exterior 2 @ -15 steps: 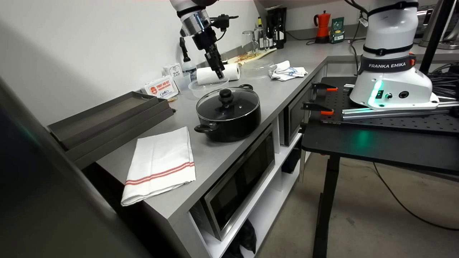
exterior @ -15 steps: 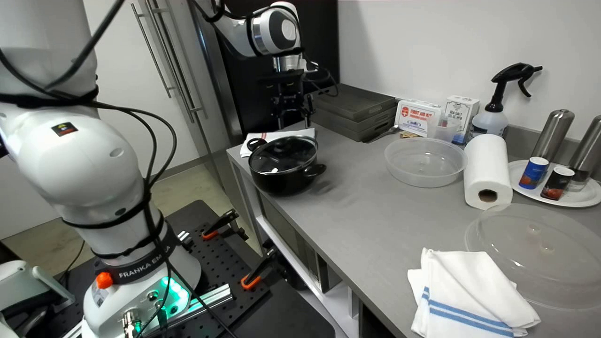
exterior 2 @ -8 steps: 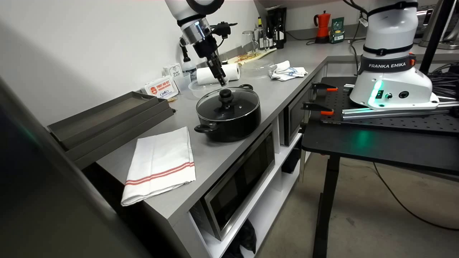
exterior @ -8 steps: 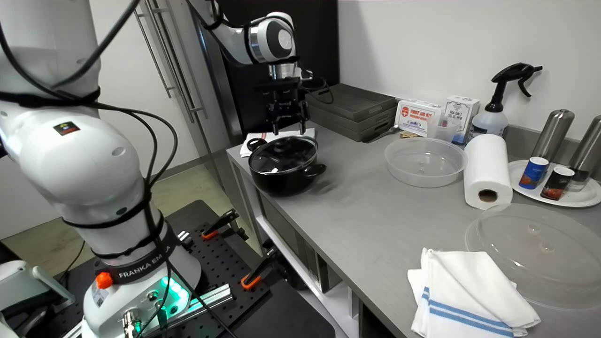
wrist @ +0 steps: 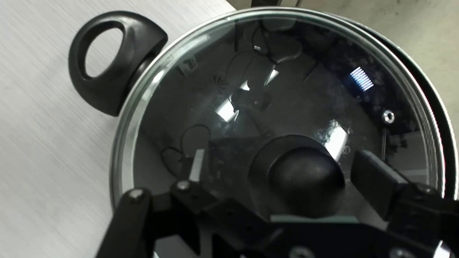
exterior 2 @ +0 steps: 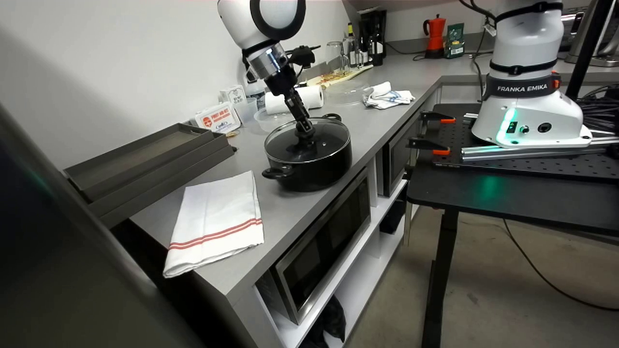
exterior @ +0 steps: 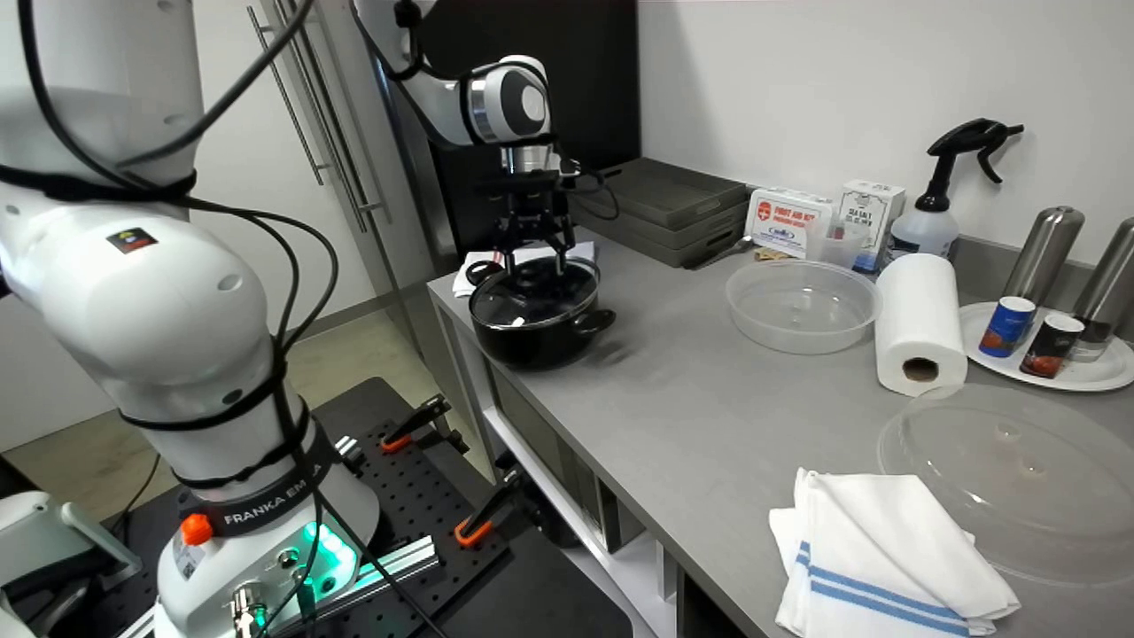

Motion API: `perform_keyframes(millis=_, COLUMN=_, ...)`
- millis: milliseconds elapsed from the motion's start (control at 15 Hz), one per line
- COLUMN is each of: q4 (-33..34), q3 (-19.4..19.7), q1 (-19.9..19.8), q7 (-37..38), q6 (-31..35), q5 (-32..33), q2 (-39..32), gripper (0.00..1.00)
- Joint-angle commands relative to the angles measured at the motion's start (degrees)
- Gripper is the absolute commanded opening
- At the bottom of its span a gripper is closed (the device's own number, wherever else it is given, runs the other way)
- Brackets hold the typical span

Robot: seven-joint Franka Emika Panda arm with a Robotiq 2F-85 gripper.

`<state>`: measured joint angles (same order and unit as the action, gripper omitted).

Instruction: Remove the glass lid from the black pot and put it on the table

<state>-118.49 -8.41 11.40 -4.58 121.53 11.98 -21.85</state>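
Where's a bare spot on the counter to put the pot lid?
The big bare patch of grey countertop lies between the black pot, the clear bowl and the blue-striped towel. It's crowded along the wall: first-aid kit, sea-salt box, spray bottle. The glass lid is crowded too: fingers flank its knob.

the fingers stand apart on either side of the black knob of the glass lid. the lid rests on the black pot, a dark crescent of which shows at right; a looped handle juts over the pale grey table.
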Motion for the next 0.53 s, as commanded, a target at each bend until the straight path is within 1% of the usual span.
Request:
perform_keyframes(millis=0, q4=1.0, q3=-0.1, q1=0.7, q7=-0.3, q6=0.8, q5=1.7, q2=-1.5, gripper=1.00)
perform_keyframes(millis=467, q4=1.0, q3=-0.2, q1=1.4, q7=-0.4, q6=1.3, q5=2.5, q2=-1.7, gripper=1.00)
